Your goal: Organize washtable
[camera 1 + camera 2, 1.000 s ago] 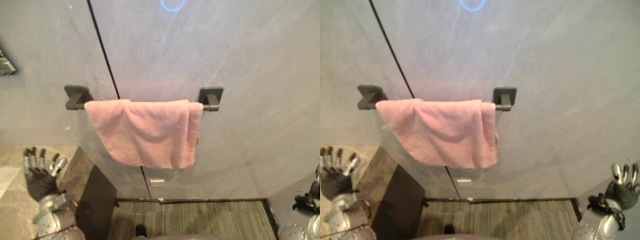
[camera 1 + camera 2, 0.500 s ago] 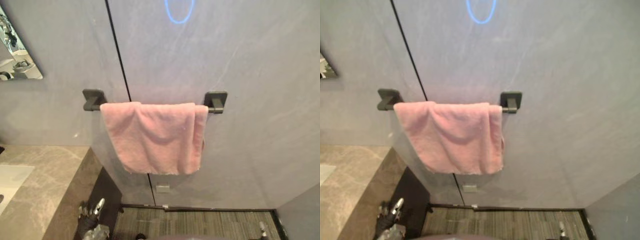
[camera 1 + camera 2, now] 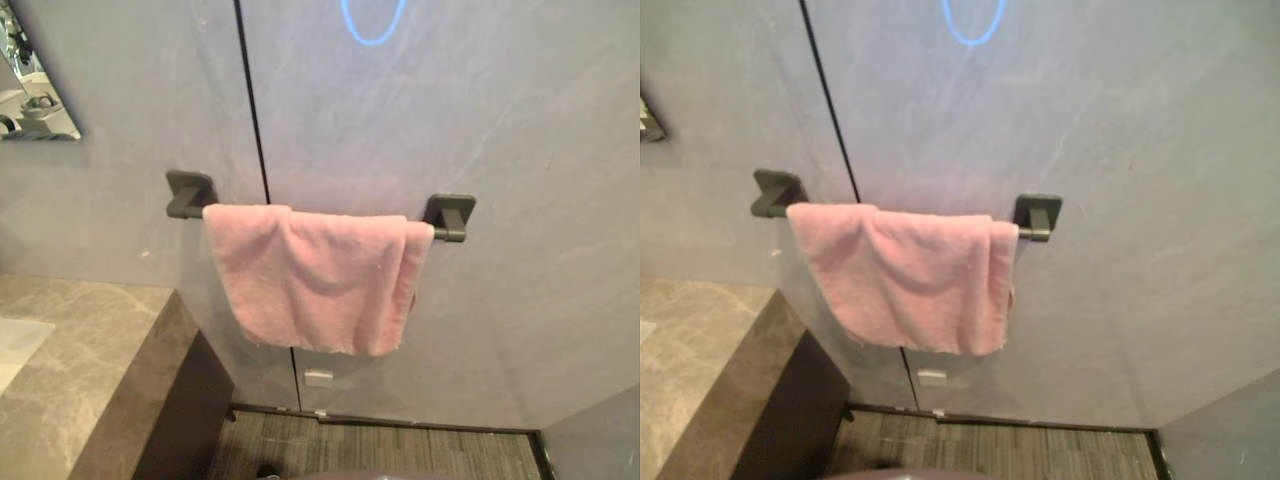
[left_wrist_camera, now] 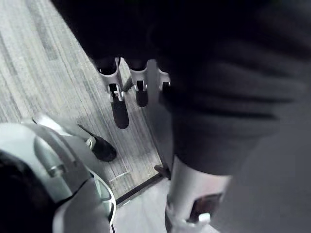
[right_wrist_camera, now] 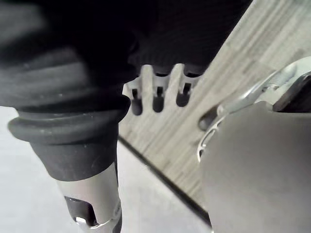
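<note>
A pink towel (image 3: 315, 280) hangs folded over a dark towel bar (image 3: 447, 216) on the grey wall, its right part doubled over. The stone washtable (image 3: 70, 370) shows at the lower left, with its dark side panel facing the towel. My left hand (image 4: 119, 99) hangs low over the striped floor, fingers straight and holding nothing. My right hand (image 5: 156, 92) also hangs down beside the floor, with relaxed fingers and thumb and nothing in it.
A mirror corner (image 3: 30, 90) sits on the wall above the washtable. A blue ring light (image 3: 372, 20) glows on the wall above the towel. A dark vertical seam (image 3: 255, 130) runs down the wall. Striped flooring (image 3: 380, 455) lies below the towel.
Both hands have dropped out of the eye views; the left one was raised beside the washtable a second ago. The camera has shifted, showing more of the counter. The towel hangs unchanged.
</note>
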Robot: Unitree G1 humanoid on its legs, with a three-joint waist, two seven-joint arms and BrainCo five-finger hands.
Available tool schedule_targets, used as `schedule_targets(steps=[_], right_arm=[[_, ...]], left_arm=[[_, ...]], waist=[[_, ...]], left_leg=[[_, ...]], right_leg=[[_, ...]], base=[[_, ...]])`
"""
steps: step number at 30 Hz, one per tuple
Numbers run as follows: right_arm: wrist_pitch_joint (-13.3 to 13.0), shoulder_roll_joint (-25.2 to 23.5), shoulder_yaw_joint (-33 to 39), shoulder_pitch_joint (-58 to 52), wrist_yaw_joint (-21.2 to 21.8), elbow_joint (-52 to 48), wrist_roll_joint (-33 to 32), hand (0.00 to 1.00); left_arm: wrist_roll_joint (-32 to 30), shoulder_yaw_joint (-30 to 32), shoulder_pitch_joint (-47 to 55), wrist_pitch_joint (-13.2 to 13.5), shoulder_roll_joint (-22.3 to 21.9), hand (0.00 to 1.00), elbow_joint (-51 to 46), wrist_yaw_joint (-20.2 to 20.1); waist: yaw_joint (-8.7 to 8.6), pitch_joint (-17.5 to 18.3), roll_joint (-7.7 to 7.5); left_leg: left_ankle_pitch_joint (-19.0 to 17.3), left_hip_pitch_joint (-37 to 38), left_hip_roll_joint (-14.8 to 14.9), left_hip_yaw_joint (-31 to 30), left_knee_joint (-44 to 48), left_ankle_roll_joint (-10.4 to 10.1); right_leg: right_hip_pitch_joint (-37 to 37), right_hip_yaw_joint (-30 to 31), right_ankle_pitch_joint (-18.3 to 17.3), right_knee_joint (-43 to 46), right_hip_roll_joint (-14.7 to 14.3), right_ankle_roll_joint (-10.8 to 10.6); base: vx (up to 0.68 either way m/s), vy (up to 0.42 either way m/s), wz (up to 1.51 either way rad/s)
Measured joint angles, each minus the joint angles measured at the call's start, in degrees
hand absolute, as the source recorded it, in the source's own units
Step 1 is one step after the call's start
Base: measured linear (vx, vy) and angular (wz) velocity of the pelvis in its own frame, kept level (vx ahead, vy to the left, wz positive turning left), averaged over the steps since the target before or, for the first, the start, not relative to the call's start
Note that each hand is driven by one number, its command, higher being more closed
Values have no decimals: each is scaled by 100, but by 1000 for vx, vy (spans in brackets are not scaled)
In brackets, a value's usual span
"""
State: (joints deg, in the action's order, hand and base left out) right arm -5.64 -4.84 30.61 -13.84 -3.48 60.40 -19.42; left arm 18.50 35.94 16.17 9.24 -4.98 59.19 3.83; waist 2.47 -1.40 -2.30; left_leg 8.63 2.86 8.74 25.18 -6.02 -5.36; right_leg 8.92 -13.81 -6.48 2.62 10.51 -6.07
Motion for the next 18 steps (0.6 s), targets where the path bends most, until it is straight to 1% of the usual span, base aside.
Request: schedule_targets(steps=[1,2,4,7,10,12,15,16,18], right_arm=[[17,33,-4,35,53,12,42,0],[46,45,-4,51,71,18,71,0],[112,123,-35,123,119,132,238,0],[173,205,-245,138,129,153,442,0],[231,274,-248,250,142,251,710,0],[232,287,-248,291,144,282,817,0],[280,332,-305,368,144,352,861,0],[295,371,-409,408,146,353,869,0],[327,395,-420,465,148,348,871,0]], left_arm=[[-152,-61,-14,-20,47,0,25,-60],[-166,-89,-33,-27,80,0,76,-103],[-248,-377,-123,-142,268,0,227,-269],[-345,-752,-149,-154,436,0,310,-308],[-455,-1179,-246,-160,628,0,448,-350],[-530,-1320,-266,-157,687,0,450,-344],[-568,-1562,-306,-154,784,0,464,-341],[-570,-1579,-355,-157,807,0,521,-342],[-568,-1581,-393,-154,820,0,569,-337]], waist=[[-2,0,8],[-4,0,9],[3,-21,-1],[-3,-23,-6],[-1,-63,-22],[-7,-90,-42],[-11,-137,-93],[-16,-188,-109],[-29,-247,-121]], left_leg=[[-2,8,0,0,0,-3],[-4,12,0,-1,0,-6],[-42,79,5,-3,0,-67],[-57,118,15,0,0,-97],[-76,116,16,-22,0,-124],[-83,116,11,-24,1,-131],[-99,110,-7,-65,1,-135],[-110,112,-37,-144,1,-119],[-150,125,-103,-222,2,-63]], right_leg=[[10,4,-4,-14,-2,0],[21,5,-3,-30,-5,0],[100,18,-3,-78,-16,0],[124,50,-8,-86,-31,9],[126,57,-8,-112,-37,9],[134,57,-12,-134,-36,16],[139,32,-56,-122,-26,91],[141,-13,-110,-46,-6,179],[136,-50,-196,101,57,236]], base=[[50,-26,-2],[58,-32,-2],[44,-26,-5],[34,-26,-7],[23,-18,-2],[0,0,0],[7,-6,5],[9,-5,16],[14,8,19]])
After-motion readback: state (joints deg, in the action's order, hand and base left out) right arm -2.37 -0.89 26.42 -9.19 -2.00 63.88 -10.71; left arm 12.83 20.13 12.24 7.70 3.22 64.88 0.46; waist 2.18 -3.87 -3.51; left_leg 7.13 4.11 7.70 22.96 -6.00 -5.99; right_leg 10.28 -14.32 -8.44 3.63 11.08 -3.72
